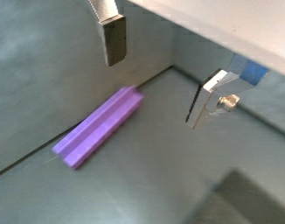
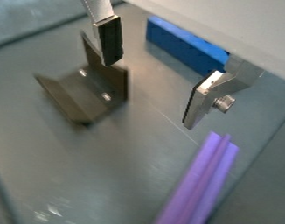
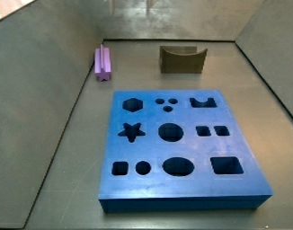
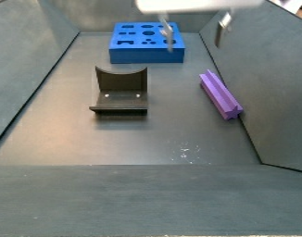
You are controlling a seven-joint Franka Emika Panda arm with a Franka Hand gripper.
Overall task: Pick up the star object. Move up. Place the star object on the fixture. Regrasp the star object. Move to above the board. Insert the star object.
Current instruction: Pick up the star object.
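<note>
The blue board [image 3: 179, 153] lies flat on the grey floor [image 4: 129, 139], its dark cutouts facing up. The light-purple star object [image 4: 220, 94] lies on its side by the wall, well apart from the board. The olive-brown fixture [image 4: 120, 92] stands beside it, notch up. The gripper [image 1: 156, 72] hangs above the floor near the star object, jaws released and empty.

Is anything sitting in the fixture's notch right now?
No. The fixture notch is bare; the star object lies on the floor beside it. The open gripper hangs above, holding nothing.
</note>
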